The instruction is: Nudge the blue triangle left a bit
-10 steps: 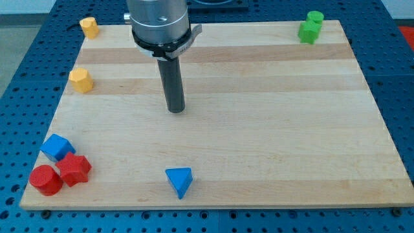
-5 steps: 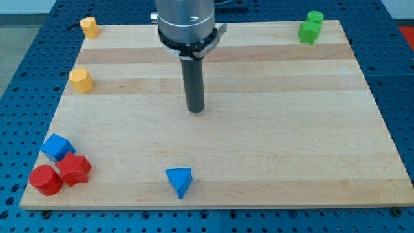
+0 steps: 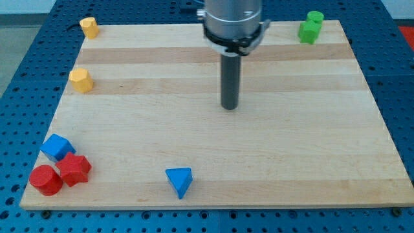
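1. Camera view, progress: basically nothing done on the nudge yet, as far as I can judge. The blue triangle sits near the bottom edge of the desk, a bit left of center, and nothing is touching it. My tip is up around the middle of the frame, slightly right of center, so well apart from the triangle and above-right of it.

2. What's left: to push it left, I'd guess the tip has to get down to the triangle's right side first, then give it a short shove. So pretty much the whole job.

3. Hand: there isn't one, just a plain rod, so no open or closed to report.

4. Containers: none in view. Just loose blocks: blue cube touching a red block, with a red cylinder beside that, lower left; two yellow blocks upper left; green block upper right.
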`<action>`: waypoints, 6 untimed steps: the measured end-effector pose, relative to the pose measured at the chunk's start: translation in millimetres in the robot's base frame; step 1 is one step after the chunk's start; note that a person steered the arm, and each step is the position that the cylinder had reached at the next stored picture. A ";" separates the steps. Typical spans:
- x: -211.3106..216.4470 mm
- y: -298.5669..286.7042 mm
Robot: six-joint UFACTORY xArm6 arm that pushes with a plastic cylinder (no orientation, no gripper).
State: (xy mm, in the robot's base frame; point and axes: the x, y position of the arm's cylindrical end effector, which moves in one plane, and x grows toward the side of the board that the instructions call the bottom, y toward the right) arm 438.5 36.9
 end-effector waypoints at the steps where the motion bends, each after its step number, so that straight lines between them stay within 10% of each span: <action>1: 21.1 19.9; 6: 140.1 76.3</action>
State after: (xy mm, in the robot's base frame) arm 578.7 113.3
